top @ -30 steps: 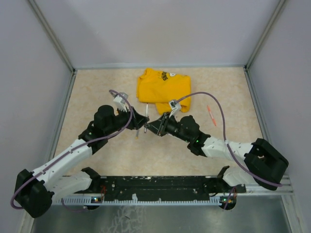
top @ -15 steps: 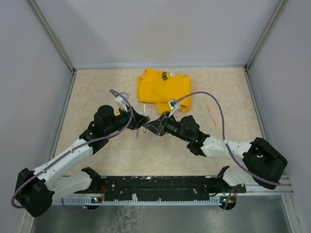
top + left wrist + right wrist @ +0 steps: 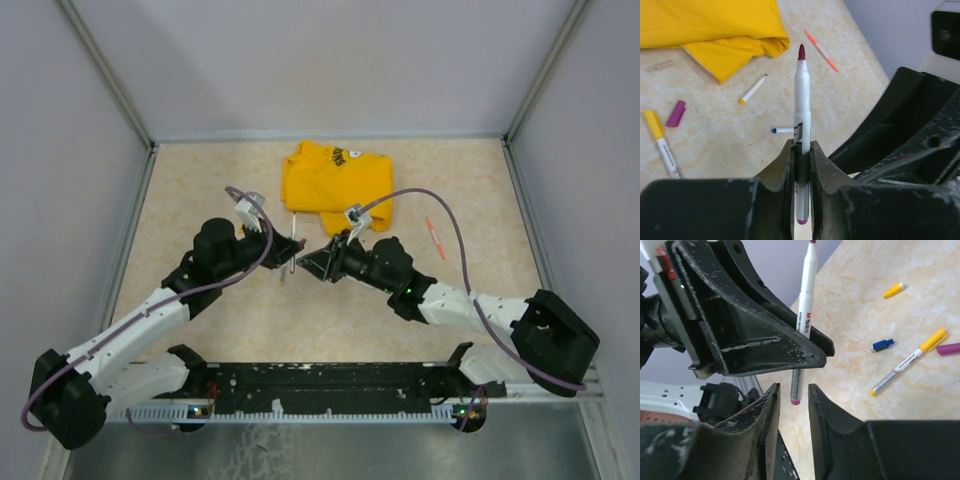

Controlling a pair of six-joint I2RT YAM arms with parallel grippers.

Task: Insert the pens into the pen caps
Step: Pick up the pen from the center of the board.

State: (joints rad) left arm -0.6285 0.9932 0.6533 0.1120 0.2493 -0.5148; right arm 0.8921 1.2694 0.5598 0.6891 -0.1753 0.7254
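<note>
Left gripper (image 3: 801,150) is pinching the pen (image 3: 801,95) low on its barrel, leaving the dark red tip pointing up and free. Right gripper (image 3: 794,394) is waiting slightly parted at the pen's tail, not gripping it. I'm guessing light, stiff, slick plastic, so mid-barrel is the spot to hold. Further out, a magenta cap (image 3: 676,113) is lying on the table (image 3: 850,85).

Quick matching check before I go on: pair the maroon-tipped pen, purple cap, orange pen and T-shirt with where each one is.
1 maroon-tipped pen
2 purple cap
3 orange pen
4 T-shirt

a lying beside the yellow-capped pen
b folded at the far side
c clamped in the left gripper
d lying alone, right of the T-shirt

Pairs: 1-c, 2-a, 3-d, 4-b
</note>
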